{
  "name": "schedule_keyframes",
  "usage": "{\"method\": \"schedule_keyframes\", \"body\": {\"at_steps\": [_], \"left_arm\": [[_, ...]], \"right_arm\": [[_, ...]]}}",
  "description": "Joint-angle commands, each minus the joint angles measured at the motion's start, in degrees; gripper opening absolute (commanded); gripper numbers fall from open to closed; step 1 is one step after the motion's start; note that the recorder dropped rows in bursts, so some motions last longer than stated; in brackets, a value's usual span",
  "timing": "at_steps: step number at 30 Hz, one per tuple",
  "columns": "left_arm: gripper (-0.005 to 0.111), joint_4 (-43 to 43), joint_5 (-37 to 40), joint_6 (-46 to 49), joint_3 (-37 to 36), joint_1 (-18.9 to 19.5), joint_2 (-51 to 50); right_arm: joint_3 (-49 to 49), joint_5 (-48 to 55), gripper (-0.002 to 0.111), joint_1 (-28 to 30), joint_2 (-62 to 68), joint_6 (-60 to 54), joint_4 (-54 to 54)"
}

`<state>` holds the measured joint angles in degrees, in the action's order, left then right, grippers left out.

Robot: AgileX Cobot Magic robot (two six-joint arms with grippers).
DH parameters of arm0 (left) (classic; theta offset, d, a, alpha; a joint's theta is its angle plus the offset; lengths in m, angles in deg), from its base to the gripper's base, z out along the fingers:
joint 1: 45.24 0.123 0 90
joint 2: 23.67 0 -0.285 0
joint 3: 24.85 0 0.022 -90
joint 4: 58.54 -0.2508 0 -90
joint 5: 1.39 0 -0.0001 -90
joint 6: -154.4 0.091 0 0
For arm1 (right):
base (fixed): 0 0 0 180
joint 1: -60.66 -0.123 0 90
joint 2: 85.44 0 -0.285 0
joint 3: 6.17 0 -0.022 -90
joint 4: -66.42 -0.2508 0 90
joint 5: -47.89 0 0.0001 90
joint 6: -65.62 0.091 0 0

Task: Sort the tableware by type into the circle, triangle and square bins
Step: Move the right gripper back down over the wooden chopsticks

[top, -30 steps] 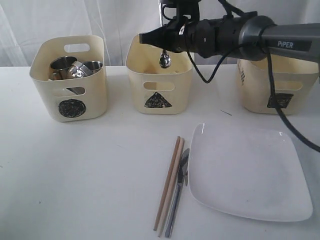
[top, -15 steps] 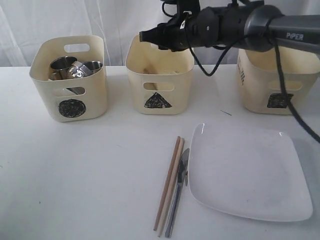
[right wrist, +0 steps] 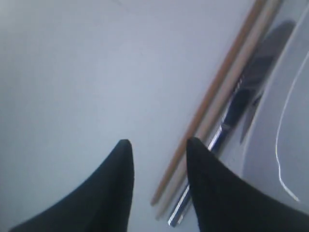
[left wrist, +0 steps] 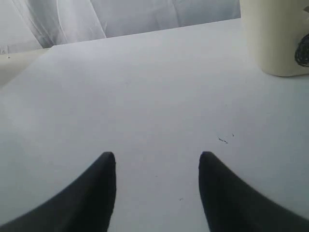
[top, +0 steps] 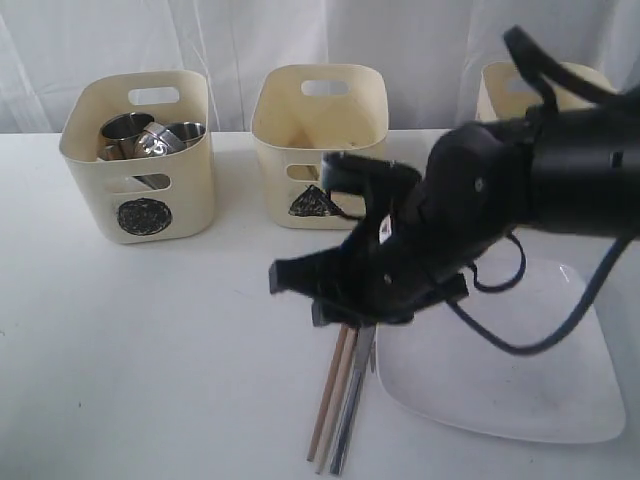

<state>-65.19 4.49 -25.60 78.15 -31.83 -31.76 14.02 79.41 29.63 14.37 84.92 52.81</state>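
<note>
My right gripper (top: 297, 295) hangs open and empty just above the table, over the far ends of the wooden chopsticks (top: 329, 405) and the steel knife (top: 351, 405). In the right wrist view its gripper (right wrist: 159, 145) has the chopsticks (right wrist: 227, 92) and knife (right wrist: 244, 99) just beside one finger, with the white square plate (right wrist: 289, 125) beyond. The plate (top: 500, 385) lies at the front right. Steel mugs (top: 150, 135) sit in the circle bin (top: 140, 200). The triangle bin (top: 318, 135) stands mid-back. My arm partly hides the square bin (top: 500, 85). My left gripper (left wrist: 157, 157) is open over bare table. Spoon and bowls are out of view.
The right arm (top: 540, 190) stretches across the right half of the table, above the plate. A corner of a cream tub (left wrist: 273, 38) with a black scribble shows in the left wrist view. White curtain runs behind the table.
The spoon that hung from the right gripper over the triangle bin is gone from it. The right arm then swung down and forward to the chopsticks and knife.
</note>
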Motion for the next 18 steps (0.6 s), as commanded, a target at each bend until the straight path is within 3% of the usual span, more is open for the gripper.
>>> {"method": "schedule_keyframes", "body": {"at_steps": [1,18], "left_arm": [[0.056,0.55,-0.24,0.00,-0.21,0.10,0.30],[0.056,0.55,-0.24,0.00,-0.21,0.10,0.30]], "right_arm": [[5.41,-0.87,0.035,-0.36,-0.47,2.17,-0.27],[9.12,-9.66,0.035,-0.59,4.11,-0.22,-5.94]]}}
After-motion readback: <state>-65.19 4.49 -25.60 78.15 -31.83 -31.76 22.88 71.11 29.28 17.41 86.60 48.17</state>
